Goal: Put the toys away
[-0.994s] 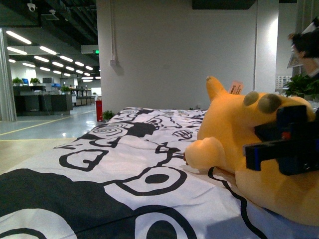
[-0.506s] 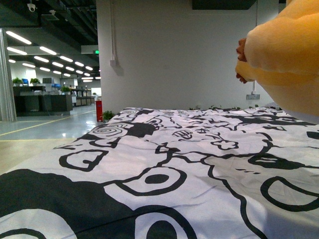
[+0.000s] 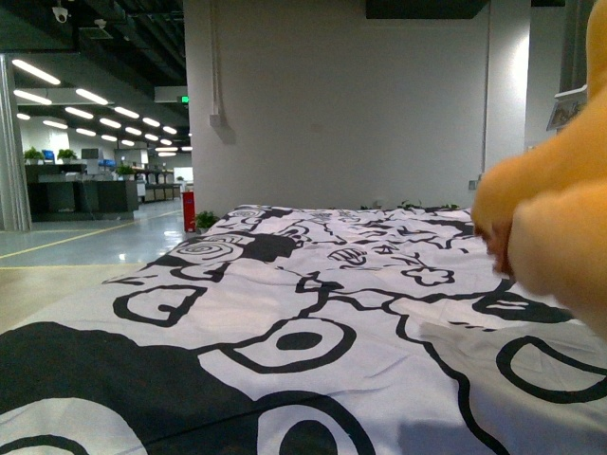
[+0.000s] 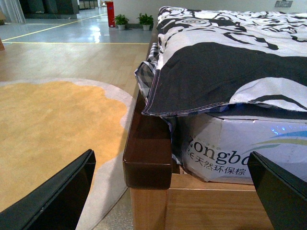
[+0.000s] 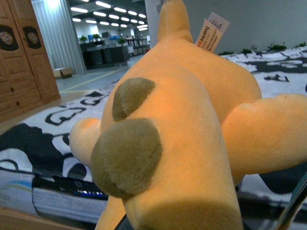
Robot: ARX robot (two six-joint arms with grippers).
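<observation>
Orange-yellow and soft, the plush toy (image 3: 555, 237) fills the right edge of the front view, up off the black-and-white bed cover (image 3: 285, 322) and not lying on it. So the first part of the job looks done: the toy is picked up. What is left, I think, is to carry it to its place and let it go. I see no box or basket for toys in any view, so I cannot tell where that place is. In the right wrist view the toy (image 5: 182, 124) is very close and takes up most of the picture. Its head end, with the two olive-brown bumps (image 5: 127, 155), is nearest the camera. The pointy end with the paper tag (image 5: 211, 31) is farthest away, toward the grey wall. So its long line runs from the camera out over the bed, head first toward the arm, with a stubby limb (image 5: 264, 134) sticking out to each side. The right gripper is hidden by the toy, so I cannot tell how its jaws stand, though I guess it is what holds the toy up. The left gripper (image 4: 170, 158) hangs low by the corner of the wooden bed frame (image 4: 148, 148), with its jaws spread wide and nothing in them.
</observation>
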